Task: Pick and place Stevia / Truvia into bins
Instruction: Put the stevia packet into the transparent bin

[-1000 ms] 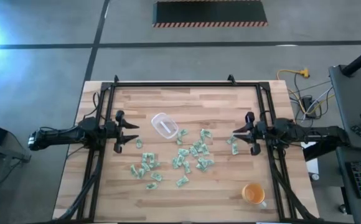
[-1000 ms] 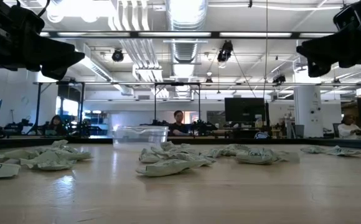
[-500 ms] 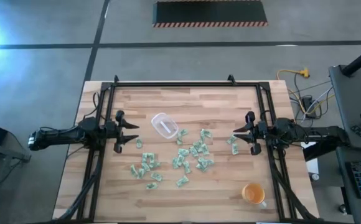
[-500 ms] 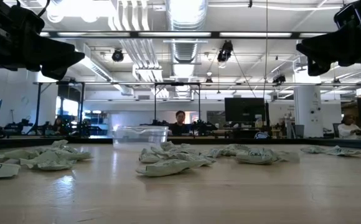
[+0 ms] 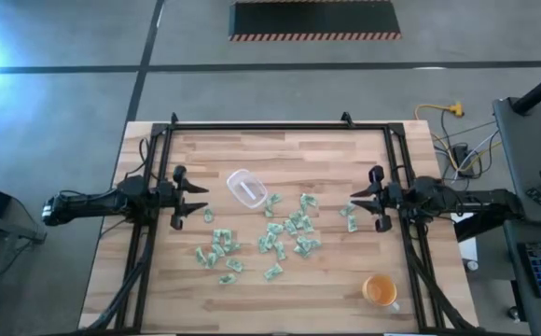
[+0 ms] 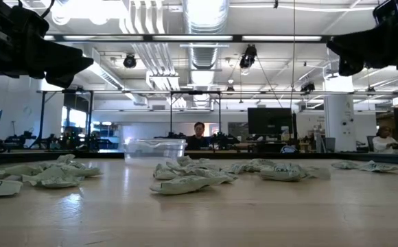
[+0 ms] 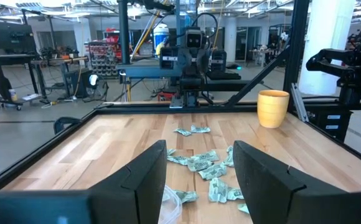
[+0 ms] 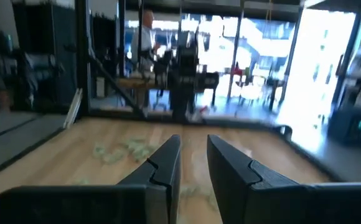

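Note:
Many small pale green and white packets (image 5: 284, 233) lie flat and scattered over the middle of the wooden table; they also show in the low view (image 6: 185, 182) and in the left wrist view (image 7: 199, 160). The clear tub (image 5: 245, 188) stands on its base at the far left of the pile, and shows in the low view (image 6: 154, 149). My left gripper (image 5: 203, 200) hovers open to the left of the tub and touches nothing. My right gripper (image 5: 351, 203) hovers open above the table to the right of the pile, near a few packets (image 5: 350, 220).
An orange cup with a handle (image 5: 381, 291) stands near the table's front right corner and shows in the left wrist view (image 7: 272, 107). A black frame (image 5: 261, 125) runs along the table's far edge and both sides. Bare wood lies along the far side and the near left.
My right gripper has risen a little above the table. The packets, the tub and my left gripper have stayed where they were.

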You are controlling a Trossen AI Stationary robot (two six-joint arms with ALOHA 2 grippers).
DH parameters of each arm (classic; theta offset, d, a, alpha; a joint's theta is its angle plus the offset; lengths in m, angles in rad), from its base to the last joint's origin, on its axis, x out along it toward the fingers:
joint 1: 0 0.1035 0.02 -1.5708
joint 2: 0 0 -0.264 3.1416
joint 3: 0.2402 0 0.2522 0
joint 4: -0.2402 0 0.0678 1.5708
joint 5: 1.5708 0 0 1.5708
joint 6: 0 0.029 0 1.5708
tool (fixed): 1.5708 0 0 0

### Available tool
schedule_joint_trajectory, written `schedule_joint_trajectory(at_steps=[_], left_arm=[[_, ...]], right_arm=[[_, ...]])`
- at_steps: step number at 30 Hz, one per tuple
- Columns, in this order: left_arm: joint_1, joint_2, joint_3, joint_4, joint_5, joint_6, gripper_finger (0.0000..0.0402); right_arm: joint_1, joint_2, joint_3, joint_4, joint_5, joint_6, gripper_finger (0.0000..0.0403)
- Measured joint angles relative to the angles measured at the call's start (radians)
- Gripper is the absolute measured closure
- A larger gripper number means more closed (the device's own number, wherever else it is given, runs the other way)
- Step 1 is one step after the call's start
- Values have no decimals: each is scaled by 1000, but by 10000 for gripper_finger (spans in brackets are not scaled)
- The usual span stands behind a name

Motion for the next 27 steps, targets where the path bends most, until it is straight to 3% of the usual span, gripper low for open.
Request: schedule_joint_trajectory(at_steps=[6, 27], left_arm=[[0, 0, 0, 0, 0, -3, 232], [0, 2, 0, 53, -10, -75, 232]], right_arm=[[0, 0, 0, 46, 0, 131, 335], [4, 0, 0, -42, -16, 221, 335]])
